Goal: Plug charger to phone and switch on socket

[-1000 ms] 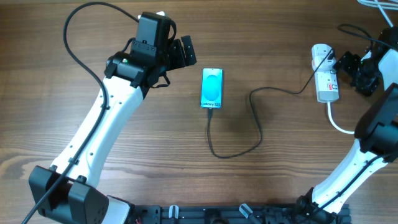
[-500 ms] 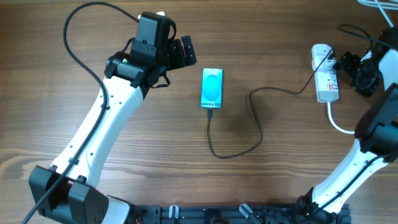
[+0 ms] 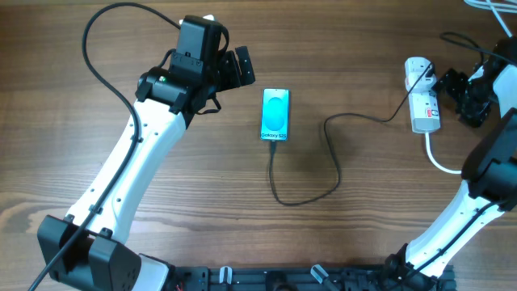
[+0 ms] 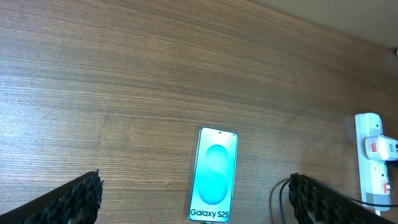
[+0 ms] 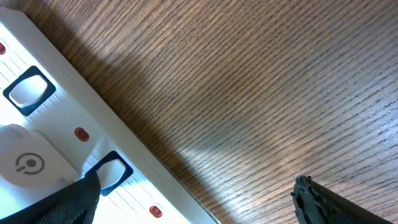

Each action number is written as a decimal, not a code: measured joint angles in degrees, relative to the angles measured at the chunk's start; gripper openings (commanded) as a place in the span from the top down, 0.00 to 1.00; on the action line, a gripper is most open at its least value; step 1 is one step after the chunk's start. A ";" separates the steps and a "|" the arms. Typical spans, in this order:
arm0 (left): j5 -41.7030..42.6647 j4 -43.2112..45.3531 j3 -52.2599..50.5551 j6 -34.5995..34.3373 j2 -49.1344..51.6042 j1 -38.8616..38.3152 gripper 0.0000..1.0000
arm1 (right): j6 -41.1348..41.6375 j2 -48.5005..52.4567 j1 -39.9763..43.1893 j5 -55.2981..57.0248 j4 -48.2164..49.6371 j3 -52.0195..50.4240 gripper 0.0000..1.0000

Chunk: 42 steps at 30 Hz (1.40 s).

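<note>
The phone (image 3: pixel 275 114) lies flat mid-table with a cyan screen and a "Galaxy S25" band; it also shows in the left wrist view (image 4: pixel 214 175). The thin black charger cable (image 3: pixel 333 162) runs from the phone's near end, loops right and reaches the white socket (image 3: pixel 422 95) at the right. My left gripper (image 3: pixel 236 68) is open and empty, left of and beyond the phone. My right gripper (image 3: pixel 457 90) is open just right of the socket. The right wrist view shows the socket (image 5: pixel 81 162) with its switches, red lights and a white plug, one finger over its edge.
A thick white cord (image 3: pixel 437 159) leads from the socket toward the right arm's base. The robots' black cables (image 3: pixel 101 73) arc over the left and far right. Bare wooden table (image 3: pixel 178 202) lies around the phone.
</note>
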<state>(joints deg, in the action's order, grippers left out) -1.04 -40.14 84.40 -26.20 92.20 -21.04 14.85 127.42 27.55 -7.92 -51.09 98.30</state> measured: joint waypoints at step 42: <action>0.00 0.00 0.00 0.00 0.00 0.00 0.00 | 1.73 1.01 1.18 -1.55 1.62 0.09 0.00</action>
<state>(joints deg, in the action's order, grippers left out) -1.04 -40.14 84.40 -26.20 92.20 -21.04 16.58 128.42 28.73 -9.47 -49.47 98.39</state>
